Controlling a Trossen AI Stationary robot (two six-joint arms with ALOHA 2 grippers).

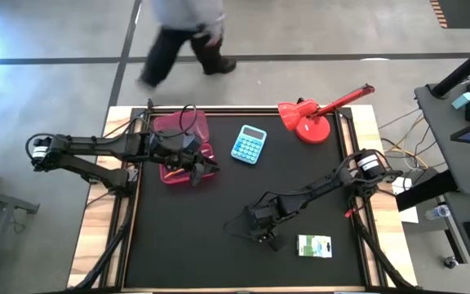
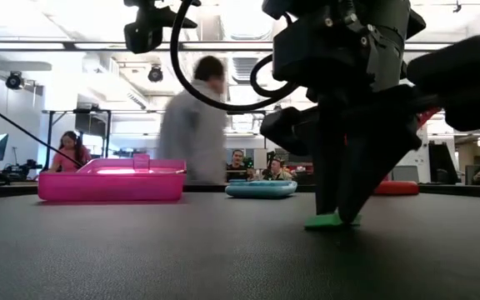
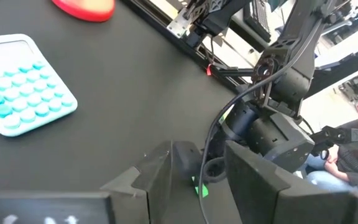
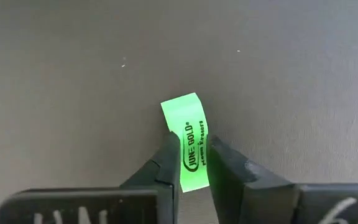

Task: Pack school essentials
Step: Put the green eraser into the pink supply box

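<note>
On a matte black counter point(image 1: 219, 196) with a fine pebbled grain, the right tool point(image 4: 194, 163) reaches down and pinches a small green eraser point(image 4: 189, 137) between its two dark, wedge-shaped fingers. The eraser is a flat, bright green rectangular block with black printed lettering, lying on the counter near the front middle. Just beside it, toward the front right, lies a flat white-green packet point(image 1: 314, 245). The left tool point(image 1: 196, 169) hangs over the edge of a translucent pink plastic box point(image 1: 179, 137) at the back left; its fingers stand apart, holding nothing. A glossy turquoise calculator point(image 1: 250, 144) with rounded keys rests near the box.
</note>
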